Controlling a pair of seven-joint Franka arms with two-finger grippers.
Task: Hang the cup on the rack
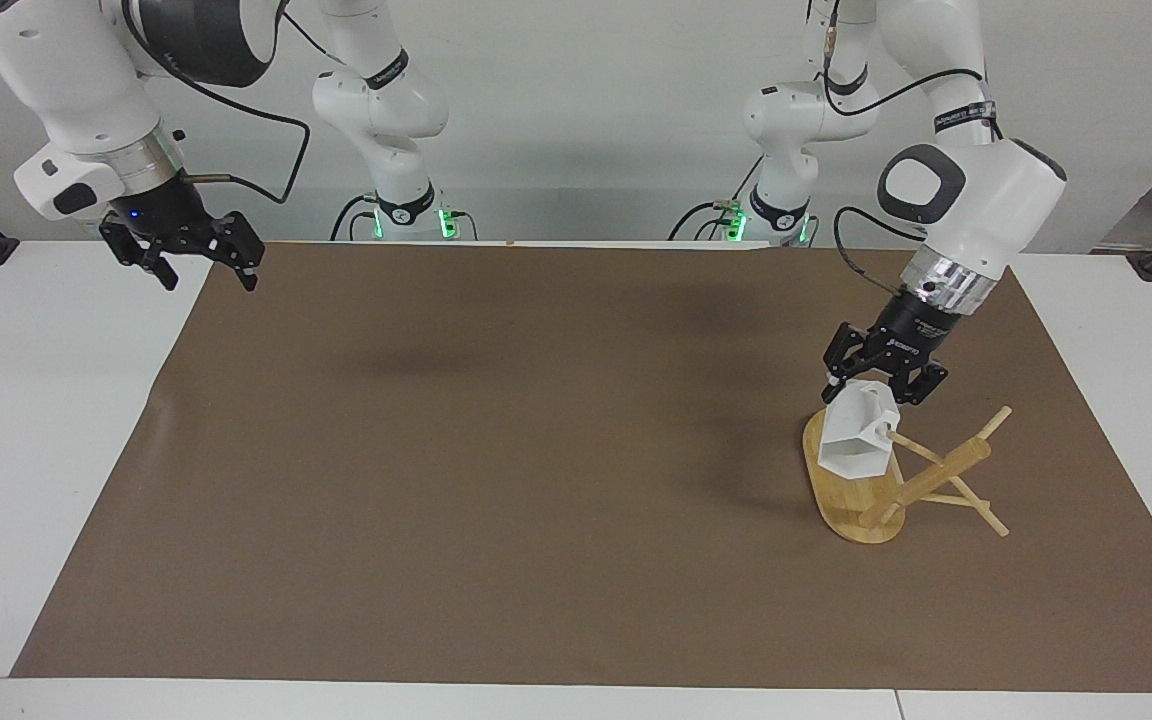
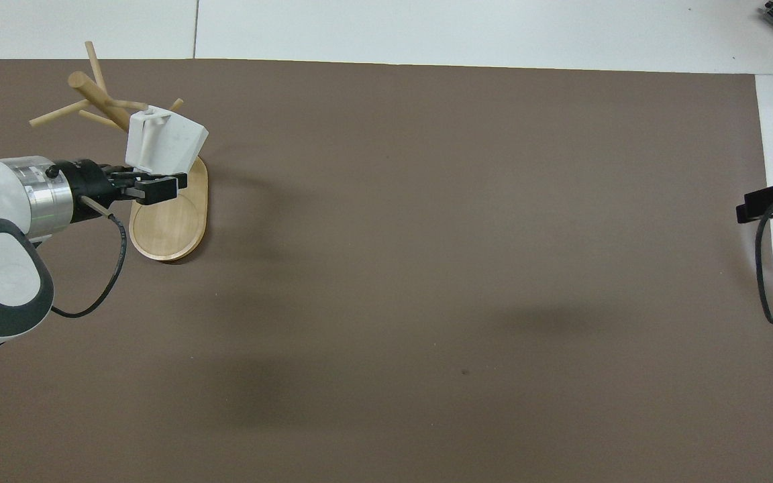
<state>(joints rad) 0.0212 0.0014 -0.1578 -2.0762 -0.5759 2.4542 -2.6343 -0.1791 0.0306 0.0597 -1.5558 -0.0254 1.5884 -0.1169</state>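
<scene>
Facing view: rack [image 1: 876, 480] sits on the brown mat [image 1: 536, 450] near the left arm's end of the counter [image 1: 36, 420]. Its oval base lies about flat, and its post stands about upright, with thin pegs sticking out. Long axis of the post runs close to upright. Cup [image 1: 858, 432] is tilted, mouth facing down and toward the camera, handle on the upper side toward the post. One peg meets the handle at its hole; can't tell if it passes through. Left hand [image 1: 882, 385] is directly above the cup, clamped on its upper part, cup hanging just under the fingertips. Right hand [image 1: 198, 262] waits in the air over the mat's corner at the right arm's end, fingers spread wide, holding nothing.

Overhead view: cup [image 2: 165, 141] overlaps the rack [image 2: 168, 215] base's farther end, handle pointing at the post. Left hand [image 2: 148, 188] grips the cup's nearer side. Right hand [image 2: 765, 201] shows only as a dark tip at the counter's edge.
</scene>
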